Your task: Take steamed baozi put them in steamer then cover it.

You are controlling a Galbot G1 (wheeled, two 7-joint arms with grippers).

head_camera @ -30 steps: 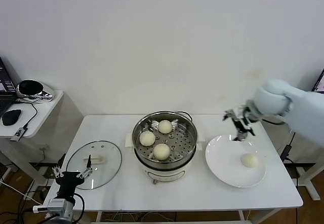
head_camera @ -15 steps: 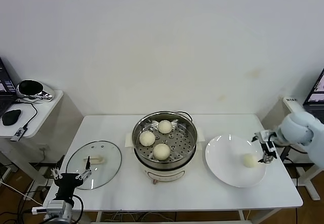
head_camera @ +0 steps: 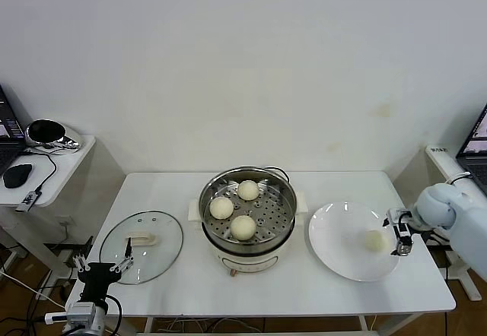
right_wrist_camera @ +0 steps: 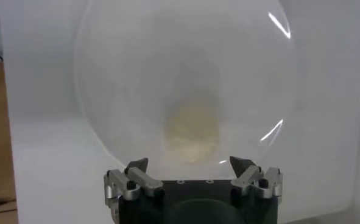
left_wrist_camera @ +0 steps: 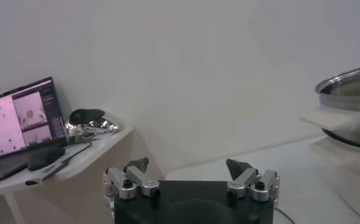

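Reaching with its jaws spread wide, the right gripper point(head_camera: 399, 232) is facing the last baozi point(head_camera: 374, 239) on the white plate point(head_camera: 335, 252). Being soft, it probably wants a light pinch across its middle. The left gripper point(head_camera: 101, 263) is idling agape by the cover point(head_camera: 141, 246).

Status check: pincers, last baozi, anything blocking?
Right pincer open, beside the last baozi on the white plate, not gripping. Left pincer open, parked near the cover. Three buns in steamer. Nothing in the way.
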